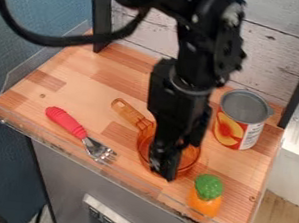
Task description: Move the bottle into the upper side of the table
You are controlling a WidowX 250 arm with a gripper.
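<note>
The wooden table was bright, with soft light on its top. Little shiny spots sat on the black arm, the metal fork and the orange pan. The clear edge had thin, pale glints. The blue wall was dimmer, darkest down low. Where the light came from was hard to tell.
</note>
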